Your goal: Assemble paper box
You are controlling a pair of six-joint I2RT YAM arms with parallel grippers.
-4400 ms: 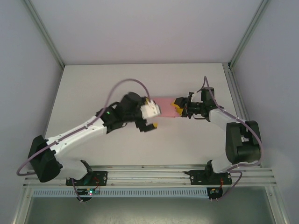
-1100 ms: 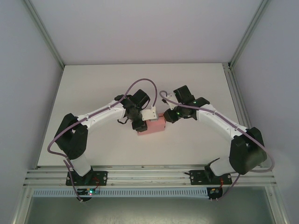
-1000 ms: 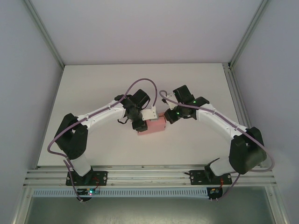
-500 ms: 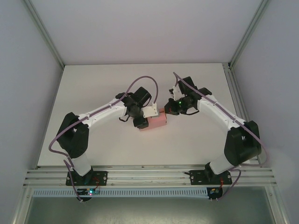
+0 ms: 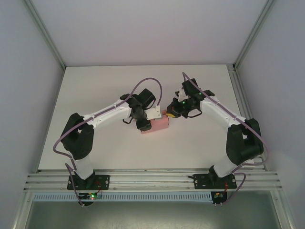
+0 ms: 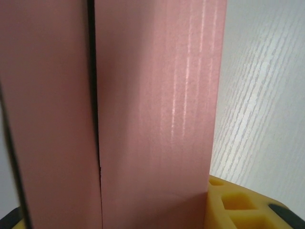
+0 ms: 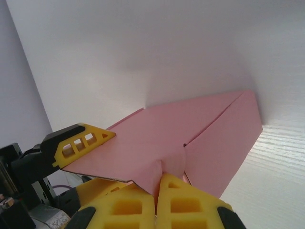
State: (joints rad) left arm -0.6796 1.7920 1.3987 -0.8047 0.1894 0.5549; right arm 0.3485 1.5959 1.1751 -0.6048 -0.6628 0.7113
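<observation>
Both arms have drawn in since the earlier frame. From above, the paper box (image 5: 159, 126) now lies low at the table (image 5: 95, 86), between the left tool (image 5: 152, 116) and the right tool (image 5: 169, 113) (touching the surface or not, I can't tell). Left wrist: pink card is wedged between my pads (image 6: 238, 207), so that tool is clenched on it. Right wrist: the fingers (image 7: 190, 205) pinch an end flap straight ahead. The body looks formed; I judge the ends remain to close.

Both arms bend inward, wrists almost meeting. The left gripper (image 5: 147, 124) and the right gripper (image 7: 158, 199) each have their jaws pinched onto the paper box (image 5: 161, 125).
</observation>
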